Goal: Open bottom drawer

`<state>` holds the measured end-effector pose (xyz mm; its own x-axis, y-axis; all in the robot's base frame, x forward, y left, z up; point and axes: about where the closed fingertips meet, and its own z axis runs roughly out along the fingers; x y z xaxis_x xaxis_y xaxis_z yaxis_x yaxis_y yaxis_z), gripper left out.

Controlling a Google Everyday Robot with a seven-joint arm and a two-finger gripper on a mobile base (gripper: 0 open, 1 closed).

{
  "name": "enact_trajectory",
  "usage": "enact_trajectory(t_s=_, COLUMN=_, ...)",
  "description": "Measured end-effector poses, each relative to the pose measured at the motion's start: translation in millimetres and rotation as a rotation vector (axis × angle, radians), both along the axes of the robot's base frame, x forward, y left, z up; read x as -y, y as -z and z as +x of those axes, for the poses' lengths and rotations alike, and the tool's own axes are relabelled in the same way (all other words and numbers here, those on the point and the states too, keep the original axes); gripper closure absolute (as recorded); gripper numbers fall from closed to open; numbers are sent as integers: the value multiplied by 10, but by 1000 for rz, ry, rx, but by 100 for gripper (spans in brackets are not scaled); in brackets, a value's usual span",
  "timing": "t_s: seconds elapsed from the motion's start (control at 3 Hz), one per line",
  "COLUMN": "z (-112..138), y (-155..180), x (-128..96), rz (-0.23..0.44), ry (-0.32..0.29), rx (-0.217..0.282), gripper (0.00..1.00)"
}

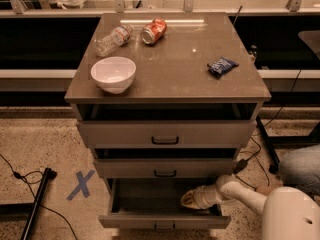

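Observation:
The bottom drawer (165,220) of the grey-brown cabinet is pulled far out, its dark inside showing, with a small dark bar handle (164,227) on its front near the frame's lower edge. My gripper (189,199) reaches in from the lower right on a white arm and sits inside the open drawer, above its right half and behind the front panel. The top drawer (165,133) and middle drawer (165,168) each stand slightly open.
On the cabinet top (170,74) are a white bowl (113,74), a clear plastic bottle (113,39), a red can (153,30) and a blue snack bag (222,66). A blue tape X (80,185) and a black pole (35,204) lie on the floor at left. Cables run at right.

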<state>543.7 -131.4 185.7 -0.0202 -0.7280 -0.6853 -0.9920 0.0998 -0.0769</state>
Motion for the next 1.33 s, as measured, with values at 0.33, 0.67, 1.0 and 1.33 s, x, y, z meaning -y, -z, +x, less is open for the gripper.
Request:
enact_trajectory(t_s=0.33, z=-77, y=161, x=12, rz=-11, ry=-16, rx=-12, gripper=100)
enact_trajectory(t_s=0.67, z=-315, y=222, x=-18, rz=-50, ry=-132, rx=-15, gripper=100)
enact_trajectory(t_s=1.0, z=-476, y=230, x=-59, rz=-58, ry=-220, rx=-12, gripper=100)
enact_trajectory(t_s=1.33, z=-703, y=234, x=-36, rz=-26, ry=-289, rx=-23, gripper=100)
